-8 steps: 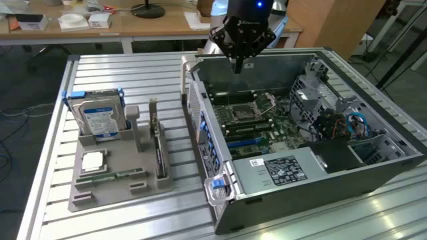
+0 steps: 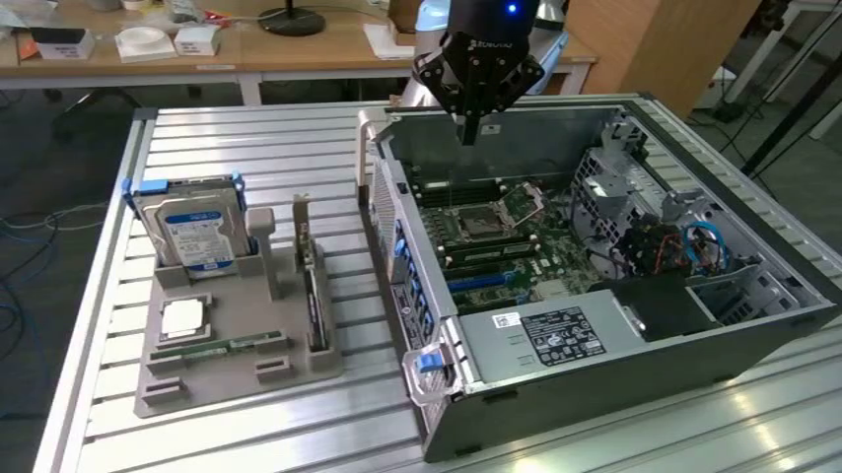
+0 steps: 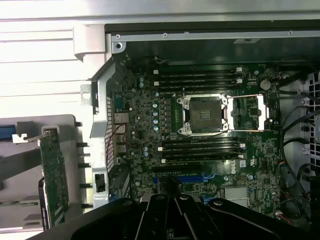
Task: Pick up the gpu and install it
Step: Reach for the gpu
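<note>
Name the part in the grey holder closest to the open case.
The gpu, the thin dark card on edge; the hard drive and memory stick sit farther off.

In the exterior view, the ribbed metal counter [image 2: 263,138] carries a grey parts stand [image 2: 224,372] at nine o'clock and an open computer case [image 2: 632,394] at three o'clock, just beside it.

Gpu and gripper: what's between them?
In the exterior view, the open computer's case wall stands between the gpu, upright in its holder, and the gripper.
</note>
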`<state>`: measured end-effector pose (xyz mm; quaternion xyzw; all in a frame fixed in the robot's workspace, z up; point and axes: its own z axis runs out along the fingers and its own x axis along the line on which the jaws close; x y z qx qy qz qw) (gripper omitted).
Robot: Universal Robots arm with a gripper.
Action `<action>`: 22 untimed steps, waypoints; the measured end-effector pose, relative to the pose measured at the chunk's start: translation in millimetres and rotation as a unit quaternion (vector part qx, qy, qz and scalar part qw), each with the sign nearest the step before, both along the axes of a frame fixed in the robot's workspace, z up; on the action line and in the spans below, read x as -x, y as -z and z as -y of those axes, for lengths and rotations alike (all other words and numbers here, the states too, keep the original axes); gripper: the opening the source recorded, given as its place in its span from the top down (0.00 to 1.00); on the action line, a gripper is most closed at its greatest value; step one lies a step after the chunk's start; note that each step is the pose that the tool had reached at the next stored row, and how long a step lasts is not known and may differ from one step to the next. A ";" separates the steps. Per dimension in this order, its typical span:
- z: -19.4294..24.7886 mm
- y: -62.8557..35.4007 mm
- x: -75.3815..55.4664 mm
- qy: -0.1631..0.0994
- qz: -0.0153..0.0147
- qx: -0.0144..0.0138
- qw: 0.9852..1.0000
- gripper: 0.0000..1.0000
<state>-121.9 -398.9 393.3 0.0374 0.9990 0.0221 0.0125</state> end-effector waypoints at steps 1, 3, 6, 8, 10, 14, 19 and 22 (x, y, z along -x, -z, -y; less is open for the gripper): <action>0.0 0.0 0.0 0.000 0.000 0.000 1.000 0.89; 0.0 0.0 0.1 0.000 0.000 0.000 1.000 0.89; 0.0 0.3 1.2 0.000 0.000 0.000 1.000 0.89; 0.0 0.4 2.6 0.000 0.000 0.000 1.000 0.89; 0.0 0.6 4.3 0.000 0.000 0.000 1.000 0.89; 0.0 1.0 8.0 0.000 0.000 0.000 1.000 0.89; 0.0 1.4 12.6 0.000 0.000 0.000 1.000 0.89; 0.0 1.7 15.6 0.000 0.000 0.000 1.000 0.89</action>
